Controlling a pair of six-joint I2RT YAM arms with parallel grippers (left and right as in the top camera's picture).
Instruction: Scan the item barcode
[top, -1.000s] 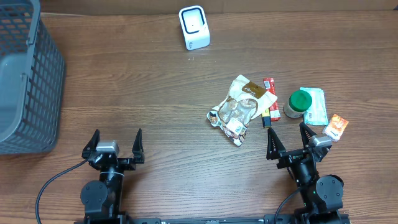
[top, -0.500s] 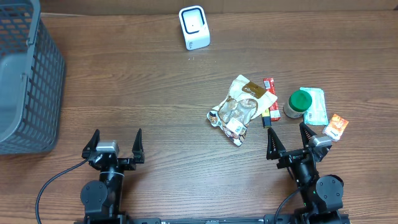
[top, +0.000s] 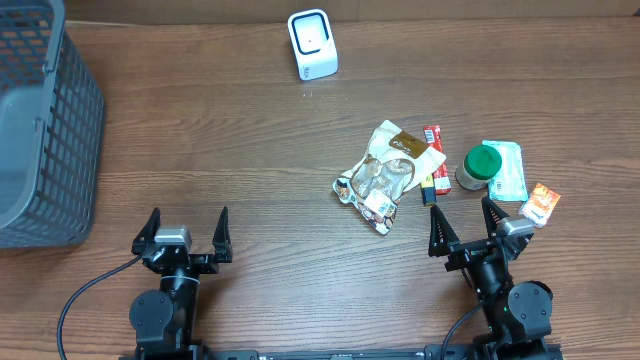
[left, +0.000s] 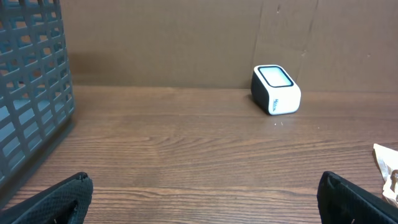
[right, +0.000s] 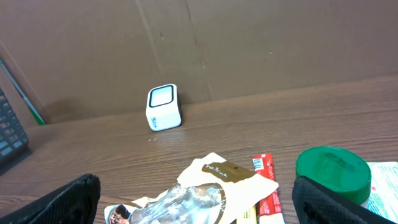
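Lying right of centre, the snack pouch (top: 385, 172) touches a red bar (top: 432, 140), a green-lidded jar (top: 480, 165) just beside. White scanner (top: 312, 43) sits far back; grey basket (top: 75, 130) far left. Left gripper (top: 188, 216) and right gripper (top: 461, 210) gape wide, holding nothing.

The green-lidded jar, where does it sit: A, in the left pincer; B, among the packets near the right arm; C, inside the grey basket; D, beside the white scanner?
B: the jar stands among the packets, just ahead of the open right pincer.
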